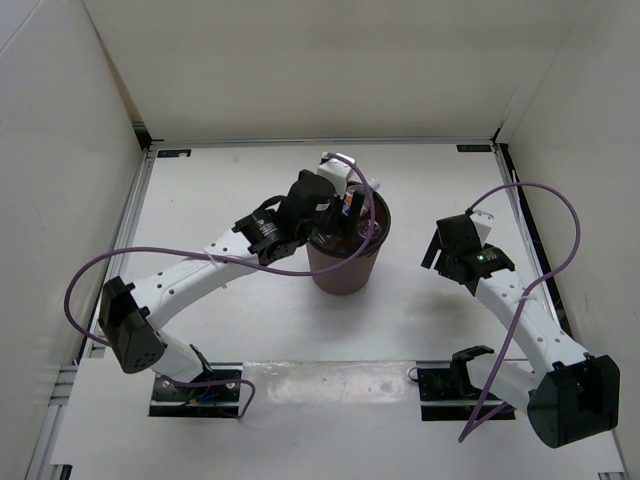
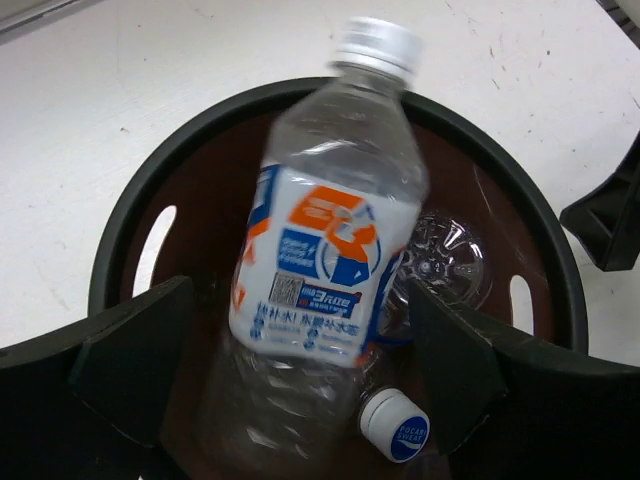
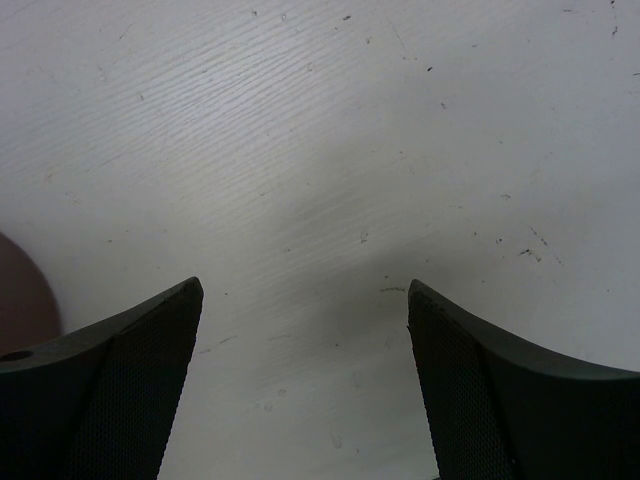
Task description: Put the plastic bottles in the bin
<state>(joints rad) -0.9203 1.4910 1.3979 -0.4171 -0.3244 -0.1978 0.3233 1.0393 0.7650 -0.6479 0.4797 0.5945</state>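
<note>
The left gripper [image 2: 300, 290] is spread wide above the bin [image 2: 120, 230], the labelled bottle [image 2: 330, 230] seemingly loose between its fingers, so I'd keep that wrist centred until it drops beside the clear bottle [image 2: 445, 260] below, while the right gripper [image 3: 305, 290] hangs spread and empty over the table [image 3: 320, 120].

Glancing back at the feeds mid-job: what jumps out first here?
A labelled bottle, clear with blue, white and orange print, hangs tilted, cap up, between the spread fingers of the left gripper, right over the mouth of the dark bin. Below it inside the bin lie another clear bottle and a white-and-blue cap. The right gripper hangs open over the white table, holding nothing.
</note>
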